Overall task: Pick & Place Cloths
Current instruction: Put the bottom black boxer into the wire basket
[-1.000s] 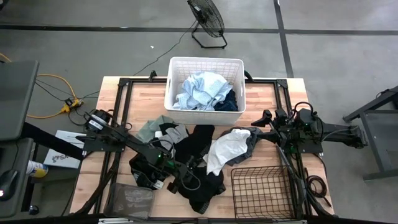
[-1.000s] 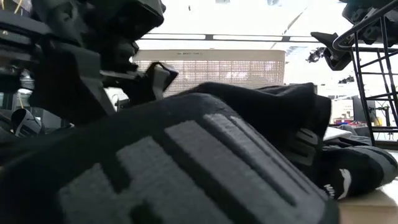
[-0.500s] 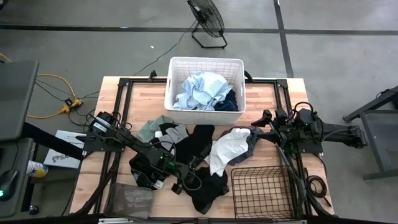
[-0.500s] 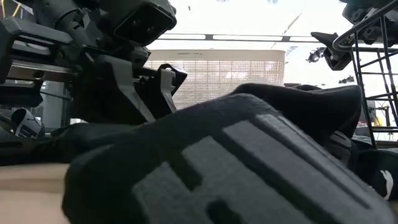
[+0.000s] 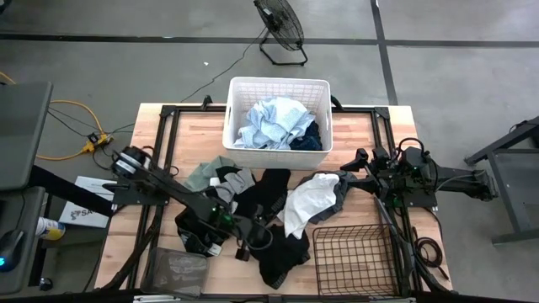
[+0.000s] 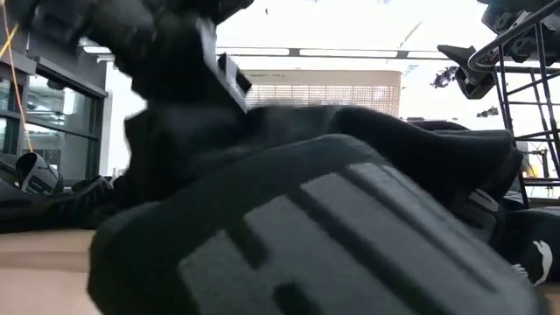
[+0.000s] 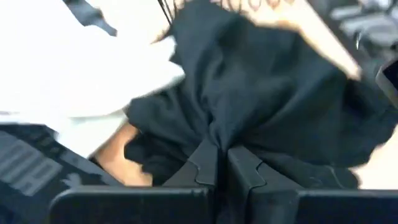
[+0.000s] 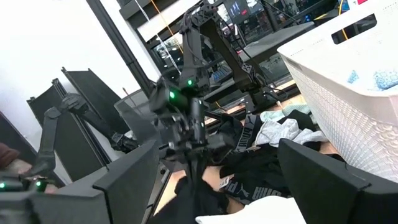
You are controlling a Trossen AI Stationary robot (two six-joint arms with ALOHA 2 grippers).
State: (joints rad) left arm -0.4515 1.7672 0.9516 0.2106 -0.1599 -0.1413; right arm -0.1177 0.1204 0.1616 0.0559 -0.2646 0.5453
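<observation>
A black cloth [image 5: 274,220] lies bunched in the middle of the table near the front; in the low view the black cloth [image 6: 350,219] fills most of the picture. My left gripper [image 5: 253,241] is shut on it. A white-grey cloth [image 5: 310,199] lies to its right, overlapping it, and a sage green cloth [image 5: 200,175] lies to its left. Light blue cloth [image 5: 274,122] and dark navy cloth [image 5: 312,135] lie in the white basket [image 5: 278,156]. My right gripper [image 5: 349,165] waits open at the table's right, above the white-grey cloth. My left gripper [image 7: 222,163] pinches a bunched fold of the black cloth [image 7: 214,134] between its two fingers. The fingers come slanting down from the table's left side. Creases run from the cloth into the fingertips; the rest of the cloth lies on the table.
A black wire basket [image 5: 354,257] stands at the front right. A dark flat thing [image 5: 178,271] lies at the front left. A black frame [image 5: 164,118] runs round the tabletop. Bare wood [image 5: 362,139] shows to the right of the white basket.
My left gripper has shut on the black cloth, rolled a little and risen slightly. The cloth around the fingers has been gathered and pulled up into a hump, while its outer parts stay on the table.
</observation>
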